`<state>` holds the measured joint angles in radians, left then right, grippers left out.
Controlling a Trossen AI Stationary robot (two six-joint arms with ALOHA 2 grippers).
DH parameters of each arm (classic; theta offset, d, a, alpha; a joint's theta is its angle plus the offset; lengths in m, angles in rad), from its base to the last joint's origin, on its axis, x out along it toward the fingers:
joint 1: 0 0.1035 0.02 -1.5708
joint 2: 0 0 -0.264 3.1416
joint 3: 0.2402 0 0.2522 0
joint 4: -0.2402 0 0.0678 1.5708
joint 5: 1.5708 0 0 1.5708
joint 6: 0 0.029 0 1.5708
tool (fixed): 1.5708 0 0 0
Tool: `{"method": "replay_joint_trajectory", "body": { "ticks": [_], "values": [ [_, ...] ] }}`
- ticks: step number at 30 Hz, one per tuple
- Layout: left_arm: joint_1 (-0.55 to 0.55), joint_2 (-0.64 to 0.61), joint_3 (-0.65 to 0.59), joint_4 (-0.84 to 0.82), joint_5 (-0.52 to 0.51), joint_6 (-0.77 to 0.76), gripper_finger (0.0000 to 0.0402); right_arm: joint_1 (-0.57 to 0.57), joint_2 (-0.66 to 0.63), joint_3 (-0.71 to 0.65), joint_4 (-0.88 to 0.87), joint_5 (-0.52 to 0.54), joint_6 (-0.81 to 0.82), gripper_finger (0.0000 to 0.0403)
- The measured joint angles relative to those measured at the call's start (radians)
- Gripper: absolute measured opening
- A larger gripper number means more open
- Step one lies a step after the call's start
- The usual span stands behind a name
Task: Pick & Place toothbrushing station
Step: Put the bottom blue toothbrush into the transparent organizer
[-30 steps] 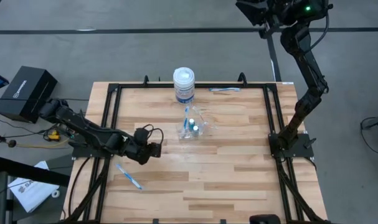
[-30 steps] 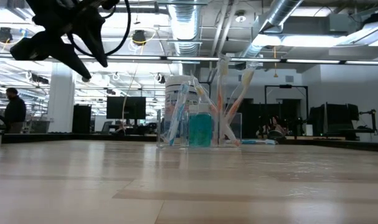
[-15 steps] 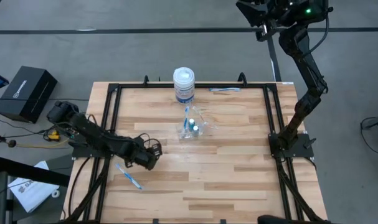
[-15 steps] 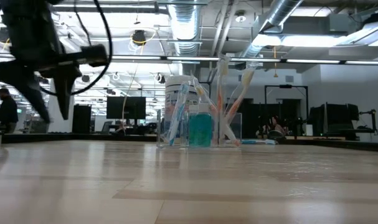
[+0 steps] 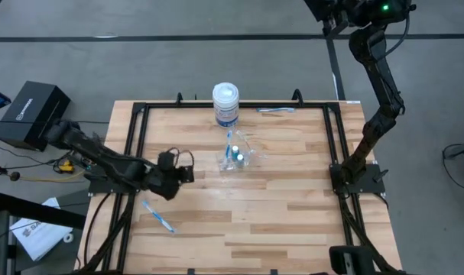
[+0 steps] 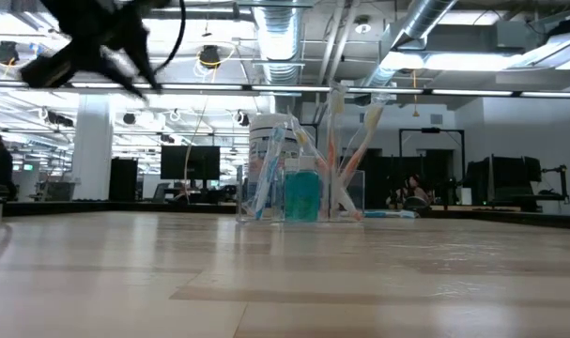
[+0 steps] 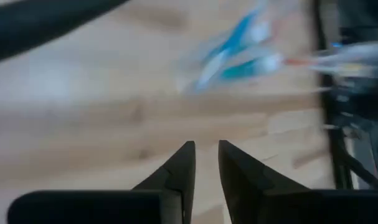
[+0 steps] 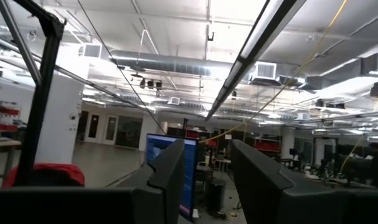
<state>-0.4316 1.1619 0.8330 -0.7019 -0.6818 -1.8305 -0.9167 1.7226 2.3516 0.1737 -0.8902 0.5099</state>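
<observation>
The left gripper (image 5: 184, 173) hung over the table's (image 5: 293, 198) left part, fingers nearly together on nothing, between a loose toothbrush (image 5: 157, 215) near the front edge and the holder (image 5: 236, 155) mid-table, likely its destination, while the right gripper (image 8: 204, 180), parted and empty, waited high beyond the far edge.

Even, bright overhead light; ceiling strip lights (image 8: 251, 46) glare; the desk (image 5: 293, 191) shows soft shadows; the left wrist view is motion-blurred, its toothbrushes (image 7: 238, 53) smeared.

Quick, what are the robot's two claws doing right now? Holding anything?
Left gripper: jaws nearly closed with a narrow gap, holding nothing, above the wooden table.
Right gripper: jaws open, empty, raised off the table.
</observation>
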Motion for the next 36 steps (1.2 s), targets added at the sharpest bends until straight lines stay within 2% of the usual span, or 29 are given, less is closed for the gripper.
{"method": "replay_joint_trajectory", "body": {
  "ticks": [3, 5, 8, 12, 17, 20, 24, 30, 34, 36],
  "values": [
    [0.008, -0.112, 0.000, -0.006, -0.084, 0.255, 0.0069, 0.008, 0.000, 0.000, 0.003, -0.002, 0.035, 0.0120],
    [0.028, -0.179, 0.000, -0.019, -0.058, 0.422, 0.0070, 0.022, 0.000, 0.000, 0.003, -0.002, 0.054, 0.0120],
    [0.076, -0.245, 0.001, -0.063, 0.142, 0.648, 0.0067, 0.051, 0.000, 0.000, 0.015, -0.002, 0.094, 0.0120],
    [0.105, -0.255, 0.001, -0.194, 0.389, 0.893, 0.0066, 0.106, 0.000, 0.000, 0.022, -0.002, 0.140, 0.0120],
    [0.105, -0.246, 0.000, -0.484, 0.637, 1.172, 0.0083, 0.202, 0.000, 0.000, 0.023, 0.003, 0.131, 0.0120],
    [0.090, -0.254, -0.001, -0.593, 0.726, 1.323, 0.0101, 0.268, 0.000, 0.000, 0.021, 0.072, 0.111, 0.0120],
    [0.060, -0.272, -0.001, -0.591, 0.743, 1.537, 0.0130, 0.348, 0.000, 0.000, -0.006, 0.167, 0.069, 0.0120],
    [0.021, -0.272, -0.056, -0.598, 0.845, 1.709, 0.0170, 0.428, 0.000, 0.000, -0.008, 0.240, 0.013, 0.0120],
    [-0.027, -0.270, -0.141, -0.589, 0.879, 1.722, 0.0176, 0.452, 0.000, 0.000, -0.017, 0.241, 0.013, 0.0120],
    [-0.050, -0.270, -0.141, -0.564, 0.891, 1.722, 0.0173, 0.461, 0.000, 0.000, -0.026, 0.241, 0.008, 0.0120]
  ]
}}
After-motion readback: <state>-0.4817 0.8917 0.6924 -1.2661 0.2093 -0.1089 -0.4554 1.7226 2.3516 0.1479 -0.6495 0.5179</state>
